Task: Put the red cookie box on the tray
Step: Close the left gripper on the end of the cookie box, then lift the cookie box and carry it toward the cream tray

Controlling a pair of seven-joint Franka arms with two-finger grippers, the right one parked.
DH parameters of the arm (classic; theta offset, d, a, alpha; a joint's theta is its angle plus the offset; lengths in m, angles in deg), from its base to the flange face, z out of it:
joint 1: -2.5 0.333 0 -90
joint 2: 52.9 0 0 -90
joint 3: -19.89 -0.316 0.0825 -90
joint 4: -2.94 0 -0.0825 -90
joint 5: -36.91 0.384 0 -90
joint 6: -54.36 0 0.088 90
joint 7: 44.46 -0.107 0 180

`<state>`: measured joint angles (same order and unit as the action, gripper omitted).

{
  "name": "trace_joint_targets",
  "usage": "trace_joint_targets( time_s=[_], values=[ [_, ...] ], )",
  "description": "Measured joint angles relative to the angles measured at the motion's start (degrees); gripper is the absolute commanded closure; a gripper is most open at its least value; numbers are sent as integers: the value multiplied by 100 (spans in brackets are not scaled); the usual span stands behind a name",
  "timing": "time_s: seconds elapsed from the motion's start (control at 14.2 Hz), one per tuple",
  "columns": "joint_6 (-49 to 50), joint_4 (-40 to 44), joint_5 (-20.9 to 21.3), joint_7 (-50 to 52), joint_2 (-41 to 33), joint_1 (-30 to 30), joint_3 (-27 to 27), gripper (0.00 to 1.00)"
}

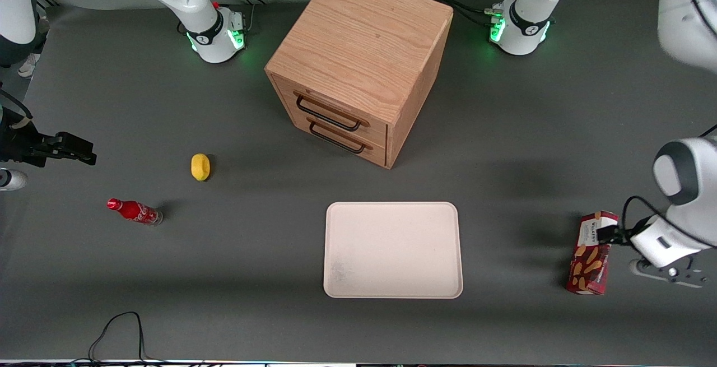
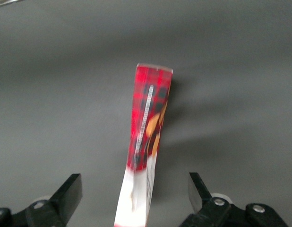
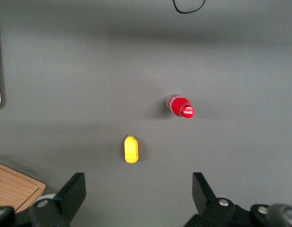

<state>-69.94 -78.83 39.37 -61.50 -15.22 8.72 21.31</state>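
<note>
The red cookie box (image 1: pixel 590 256) lies on the dark table toward the working arm's end, a clear gap away from the tray's nearest edge. In the left wrist view the red cookie box (image 2: pixel 148 123) shows its narrow edge, with the white label end between my fingers. My gripper (image 1: pixel 608 235) is open and low over that white end. In the wrist view the gripper (image 2: pixel 134 178) straddles the box, and both black fingertips (image 2: pixel 73 185) stand well apart from its sides. The cream-white tray (image 1: pixel 392 249) lies flat in the middle of the table with nothing on it.
A wooden two-drawer cabinet (image 1: pixel 358 59) stands farther from the front camera than the tray. Toward the parked arm's end lie a yellow lemon-like object (image 1: pixel 200 166) and a small red soda bottle (image 1: pixel 134 211). A black cable (image 1: pixel 117 330) loops at the table's near edge.
</note>
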Motion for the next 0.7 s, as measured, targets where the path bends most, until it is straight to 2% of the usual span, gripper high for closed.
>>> trace_joint_targets(
  time_s=[0.14,0.21,0.28,0.42,0.49,0.7],
  values=[
    [-316,8,-136,-86,293,-54,-56,3],
    [-393,10,-157,-129,380,-71,-71,22],
    [-426,13,-160,-146,426,-83,-86,48],
    [-440,27,-160,-225,441,-93,-103,91],
    [-440,46,-160,-272,441,-95,-109,100],
    [-440,59,-159,-522,444,-102,-123,100]
  ],
)
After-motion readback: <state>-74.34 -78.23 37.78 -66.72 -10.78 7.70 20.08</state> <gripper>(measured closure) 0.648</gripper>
